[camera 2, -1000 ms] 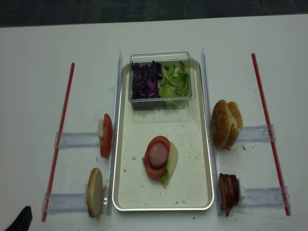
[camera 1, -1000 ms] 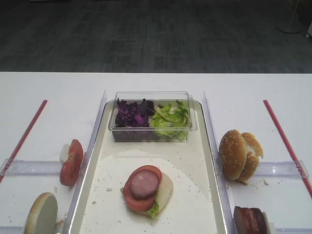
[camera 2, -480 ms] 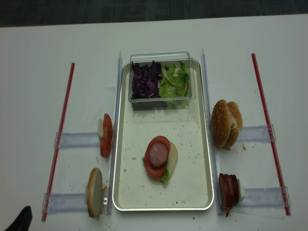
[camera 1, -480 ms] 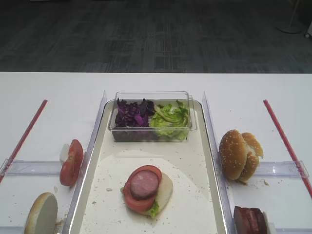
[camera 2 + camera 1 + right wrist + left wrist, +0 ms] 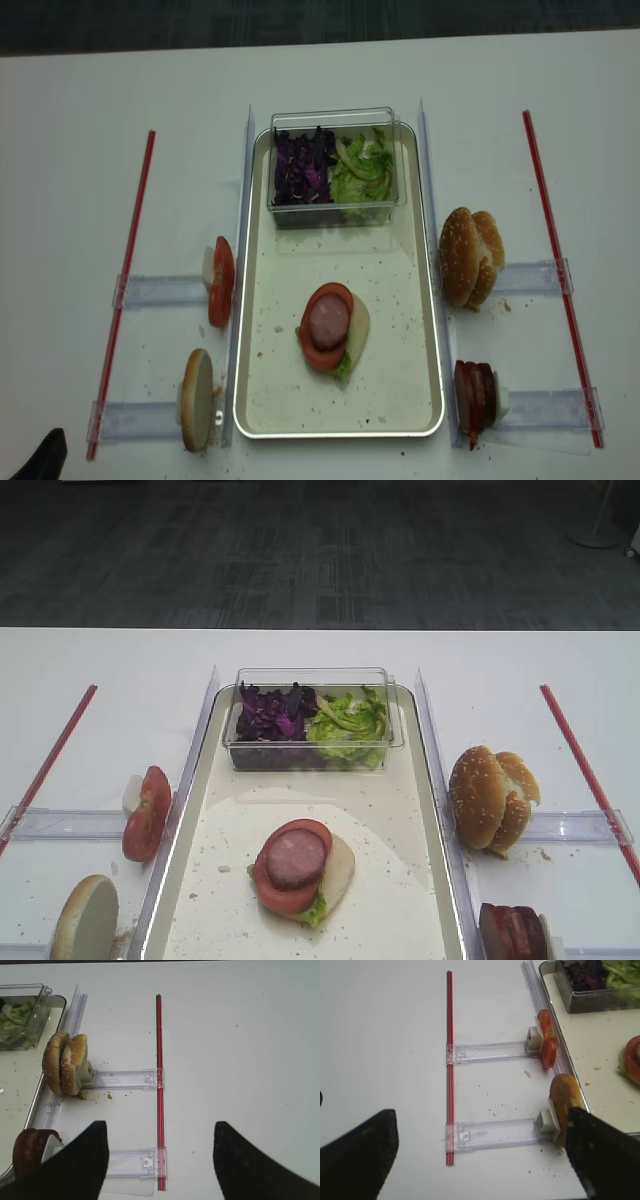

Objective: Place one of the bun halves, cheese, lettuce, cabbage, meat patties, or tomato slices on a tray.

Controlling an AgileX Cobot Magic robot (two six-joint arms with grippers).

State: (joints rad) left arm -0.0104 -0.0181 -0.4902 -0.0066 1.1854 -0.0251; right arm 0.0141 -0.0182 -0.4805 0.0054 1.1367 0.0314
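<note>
Cream-white tray (image 5: 262, 400) with a raised shiny rim sits mid-table (image 5: 80, 110), crumbs all over it. Going left to right: a lone bun half (image 5: 195, 412) stands on edge in a clear plastic rail (image 5: 135, 420) just left of the tray, golden crust, pale cut face. Above it, tomato slices (image 5: 220, 282) stand upright in another rail, bright red and glossy.

On the tray itself there's a stack: bun bottom (image 5: 357, 322), a bit of lettuce poking out, a tomato slice (image 5: 313, 350) and a pinkish meat patty (image 5: 328, 319) on top. At the tray's far end a clear tub (image 5: 336, 118) holds purple cabbage (image 5: 303, 167) on the left and pale green lettuce (image 5: 365, 170) on the right.

Right of the tray, two sesame bun halves (image 5: 470, 256) lean together on edge, and nearer the front, dark reddish patties (image 5: 474, 392) stand in a rail.

Left pincer (image 5: 480, 1155) hovers spread wide over the table, holding nothing. Right pincer (image 5: 160, 1155) same deal, wide apart and empty.
</note>
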